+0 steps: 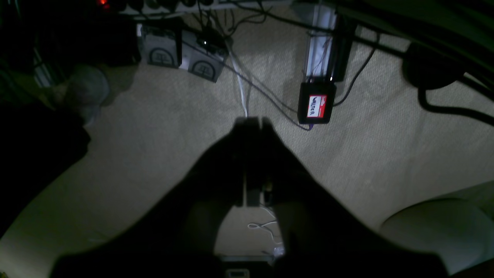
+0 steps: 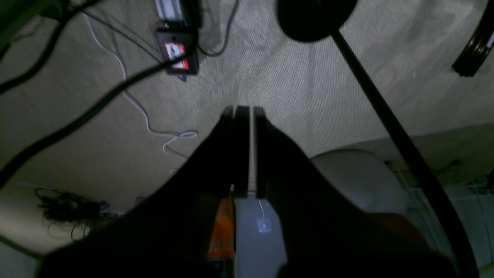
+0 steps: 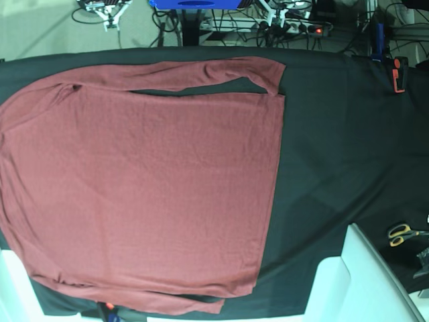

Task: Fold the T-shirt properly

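Observation:
The dark-red T-shirt (image 3: 147,181) lies spread flat on the black table cloth (image 3: 335,134) and fills the left two thirds of the base view. One long sleeve (image 3: 201,74) lies folded along its top edge and the other (image 3: 167,303) along its bottom edge. My left gripper (image 1: 252,120) is shut with nothing between its fingers and hangs over beige carpet. My right gripper (image 2: 243,109) is also shut and empty, over the same carpet. Neither wrist view shows the shirt, and both grippers show at the top edge of the base view.
White panels stand at the table's near edge, one at bottom right (image 3: 358,282) and one at bottom left (image 3: 8,285). Yellow-handled scissors (image 3: 402,233) lie at the right edge, an orange clamp (image 3: 399,74) at the top right. Cables and a labelled black box (image 1: 316,106) lie on the floor.

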{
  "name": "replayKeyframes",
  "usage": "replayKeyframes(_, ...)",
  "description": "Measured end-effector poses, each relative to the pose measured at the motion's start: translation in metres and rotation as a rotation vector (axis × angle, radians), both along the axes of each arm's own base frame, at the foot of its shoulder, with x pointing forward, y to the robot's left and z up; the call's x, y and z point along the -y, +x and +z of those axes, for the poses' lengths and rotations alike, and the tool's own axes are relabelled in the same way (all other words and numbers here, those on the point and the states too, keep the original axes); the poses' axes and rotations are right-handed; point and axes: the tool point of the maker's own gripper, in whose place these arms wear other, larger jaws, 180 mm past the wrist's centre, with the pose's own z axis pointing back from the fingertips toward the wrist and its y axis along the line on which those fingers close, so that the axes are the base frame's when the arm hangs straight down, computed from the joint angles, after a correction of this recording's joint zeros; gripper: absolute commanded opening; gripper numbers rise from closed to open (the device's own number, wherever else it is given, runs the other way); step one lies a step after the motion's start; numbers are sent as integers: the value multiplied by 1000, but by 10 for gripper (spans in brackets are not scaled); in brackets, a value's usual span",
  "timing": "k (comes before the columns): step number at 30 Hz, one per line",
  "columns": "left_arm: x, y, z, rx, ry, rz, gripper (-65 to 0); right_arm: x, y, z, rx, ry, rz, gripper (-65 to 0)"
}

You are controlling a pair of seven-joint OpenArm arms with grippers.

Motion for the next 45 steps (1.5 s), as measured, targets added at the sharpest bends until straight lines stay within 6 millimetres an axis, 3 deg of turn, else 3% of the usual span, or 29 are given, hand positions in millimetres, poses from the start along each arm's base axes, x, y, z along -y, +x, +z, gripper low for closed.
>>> replayKeyframes(11,-24,-15,6,69,33,-18,-650,15,2,4,77,-23,15,-650)
replayKeyframes(25,-22,-9,6,86,29,-18,-650,15,7,5,90,-23,15,-650)
replayKeyframes(30,-22,-12,12,139,27,-28,-650,15,8,13,121,-26,20,-650)
replayKeyframes(34,-27,-22,25,192,31,-56,-650,16,5,35,119,-35,25,-650)
replayKeyframes(38,-29,-25,46,261,24,-90,-650,19,22,74,190,-48,-15,-650)
replayKeyframes(45,-33,-11,96,403,21,-141,-650,73,45,149,305,-184,-86,-650)
